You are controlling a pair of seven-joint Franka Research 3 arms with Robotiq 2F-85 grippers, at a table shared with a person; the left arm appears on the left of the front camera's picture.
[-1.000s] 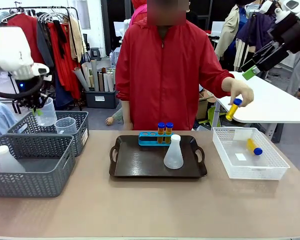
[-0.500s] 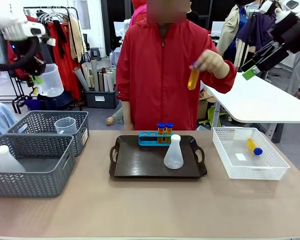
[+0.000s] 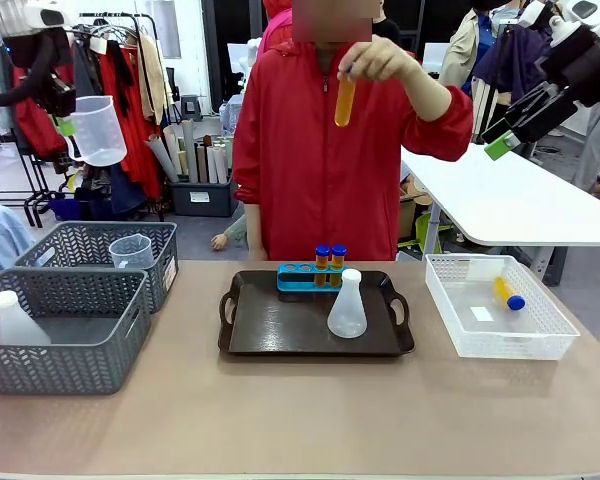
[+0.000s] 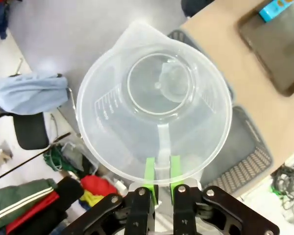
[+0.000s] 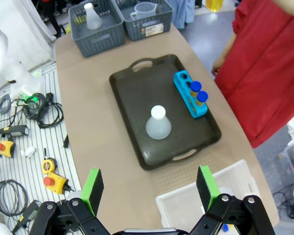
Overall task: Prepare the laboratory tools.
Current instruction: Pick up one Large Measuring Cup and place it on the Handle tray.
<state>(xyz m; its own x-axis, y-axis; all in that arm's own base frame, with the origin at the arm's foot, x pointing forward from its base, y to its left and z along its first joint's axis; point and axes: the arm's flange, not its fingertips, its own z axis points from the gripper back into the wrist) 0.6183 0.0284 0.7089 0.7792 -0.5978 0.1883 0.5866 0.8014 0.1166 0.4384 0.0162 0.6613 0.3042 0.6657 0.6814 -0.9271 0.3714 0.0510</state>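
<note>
The left hand [image 4: 160, 169] is clenched on the handle of the clear measuring beaker [image 4: 154, 103], holding it mouth-up high in the air by the worktop's [image 3: 300, 420] far left corner. The right hand [image 5: 149, 188] hangs released and empty, fingers wide apart, high over the right end. On the dark tray [image 3: 280, 340] at mid-worktop stand a white flask [image 3: 347, 305] and two blue-capped tubes [image 3: 330, 262] in a blue rack [image 3: 298, 280]; a third tube [image 3: 508, 293] lies in the white basket [image 3: 495, 345] at the right edge, and the person's hand [image 3: 375, 60] holds a fourth tube [image 3: 345, 98] raised beyond the far edge.
</note>
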